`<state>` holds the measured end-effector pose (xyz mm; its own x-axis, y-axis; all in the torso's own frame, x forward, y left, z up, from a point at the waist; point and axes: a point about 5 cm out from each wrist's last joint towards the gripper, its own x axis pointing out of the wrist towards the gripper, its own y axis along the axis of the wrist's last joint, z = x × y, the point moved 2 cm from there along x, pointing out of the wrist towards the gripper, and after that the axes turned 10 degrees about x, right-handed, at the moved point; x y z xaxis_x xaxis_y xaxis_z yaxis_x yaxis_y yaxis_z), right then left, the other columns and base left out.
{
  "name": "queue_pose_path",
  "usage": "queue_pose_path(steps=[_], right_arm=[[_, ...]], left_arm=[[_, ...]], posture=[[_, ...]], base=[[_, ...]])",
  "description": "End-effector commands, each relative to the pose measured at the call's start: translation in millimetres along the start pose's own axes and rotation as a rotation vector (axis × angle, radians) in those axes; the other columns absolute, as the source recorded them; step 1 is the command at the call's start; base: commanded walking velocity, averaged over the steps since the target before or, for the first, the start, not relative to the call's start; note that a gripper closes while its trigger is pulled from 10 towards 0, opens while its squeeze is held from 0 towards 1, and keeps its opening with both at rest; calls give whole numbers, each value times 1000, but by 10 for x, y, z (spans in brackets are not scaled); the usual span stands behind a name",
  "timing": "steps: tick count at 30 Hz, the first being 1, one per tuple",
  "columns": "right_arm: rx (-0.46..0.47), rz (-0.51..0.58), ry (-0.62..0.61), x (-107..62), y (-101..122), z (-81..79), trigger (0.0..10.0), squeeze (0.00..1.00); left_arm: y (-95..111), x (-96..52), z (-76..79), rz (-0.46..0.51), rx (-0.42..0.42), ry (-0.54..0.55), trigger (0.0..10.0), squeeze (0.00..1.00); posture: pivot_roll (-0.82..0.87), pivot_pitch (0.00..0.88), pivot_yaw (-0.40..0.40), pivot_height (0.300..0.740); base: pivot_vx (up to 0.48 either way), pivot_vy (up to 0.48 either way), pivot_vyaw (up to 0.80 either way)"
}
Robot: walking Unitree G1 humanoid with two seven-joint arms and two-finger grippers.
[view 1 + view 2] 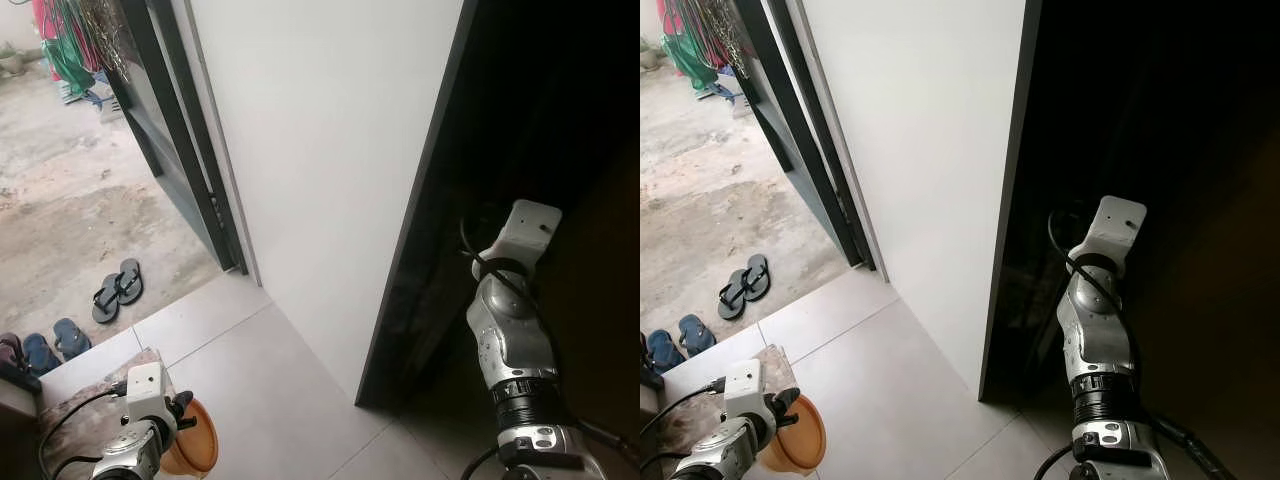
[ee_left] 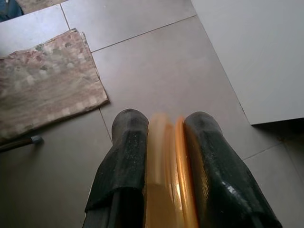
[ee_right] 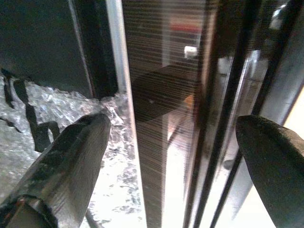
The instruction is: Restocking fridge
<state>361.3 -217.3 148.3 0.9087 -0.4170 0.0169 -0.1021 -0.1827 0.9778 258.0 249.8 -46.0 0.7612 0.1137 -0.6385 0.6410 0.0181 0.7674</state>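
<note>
Low on my left, the left gripper [image 2: 164, 124] is shut on the rim of an orange plastic bowl [image 1: 192, 443], held above the tiled floor. Its black fingers [image 2: 126, 152] pinch the translucent orange edge [image 2: 180, 180] from both sides. My right arm [image 1: 510, 340] reaches up into the dark front of the fridge [image 1: 425, 250] on my right. In the right wrist view the right gripper [image 3: 173, 133] is open, and a dark glossy vertical door edge [image 3: 156, 114] stands between its two fingers. Crinkled silvery material [image 3: 57, 109] lies behind the one finger.
The white side of the fridge stands directly ahead. A dark sliding door frame [image 1: 185, 150] opens onto a concrete yard with black sandals [image 1: 118, 288] and blue sandals [image 1: 55, 345]. A patterned mat [image 2: 47, 80] lies on the grey tiles by my left side.
</note>
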Motion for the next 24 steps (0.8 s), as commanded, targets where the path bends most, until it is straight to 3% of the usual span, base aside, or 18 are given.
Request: queue_pose_path(steps=[1,8,16,22,24], right_arm=[[-8,39,-54,-11,66,114,10000,0],[-47,73,-203,-137,88,531,10000,0],[-77,67,-254,-209,71,742,10000,0],[-104,73,-351,-300,89,1011,10000,0],[-94,46,-406,-357,33,1189,10000,0]], left_arm=[[-79,-29,-67,-18,4,17,10000,0],[-98,-28,-35,-24,5,7,10000,0],[-124,-29,-2,-32,4,-4,10000,0],[-152,-35,7,-39,6,-8,10000,0],[-170,-40,-3,-47,8,-6,10000,0]], posture=[[-17,99,45,740],[-25,103,41,740],[-30,101,41,740],[-36,100,41,740],[-36,100,41,740]], base=[[0,0,0],[0,0,0],[0,0,0],[0,0,0],[0,0,0]])
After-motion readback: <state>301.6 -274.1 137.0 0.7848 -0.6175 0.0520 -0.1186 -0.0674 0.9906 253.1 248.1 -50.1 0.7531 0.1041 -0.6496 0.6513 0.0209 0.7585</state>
